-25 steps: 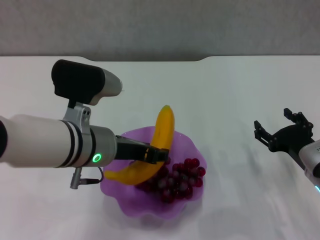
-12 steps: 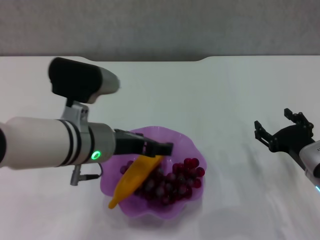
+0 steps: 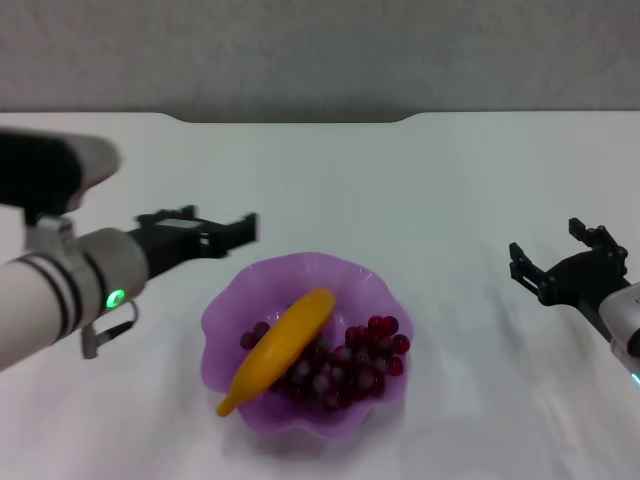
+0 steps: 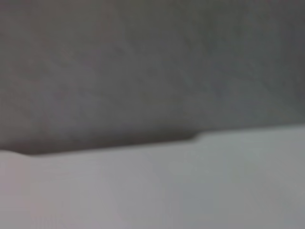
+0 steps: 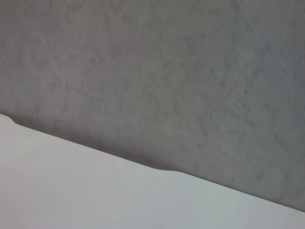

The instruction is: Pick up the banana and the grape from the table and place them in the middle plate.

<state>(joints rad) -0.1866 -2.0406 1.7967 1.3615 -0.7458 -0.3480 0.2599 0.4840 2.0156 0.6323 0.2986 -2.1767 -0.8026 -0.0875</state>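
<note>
The yellow-orange banana (image 3: 280, 345) lies slantwise in the light-purple middle plate (image 3: 300, 264), one end over the near-left rim. The bunch of dark red grapes (image 3: 355, 365) lies in the plate beside and partly under it. My left gripper (image 3: 232, 228) is open and empty, up and to the left of the plate, clear of it. My right gripper (image 3: 565, 258) is open and empty, parked over the table (image 3: 450, 190) at the right. Both wrist views show only tabletop and wall.
The white table's notched far edge (image 3: 290, 121) meets a grey wall (image 3: 320, 50). The left wrist view shows that edge (image 4: 190, 138); the right wrist view shows it too (image 5: 162, 169).
My left gripper let go of the banana, which dropped into the plate and settled across the grapes. The left arm then drew back to the left, away from the plate. The right arm has not moved.
</note>
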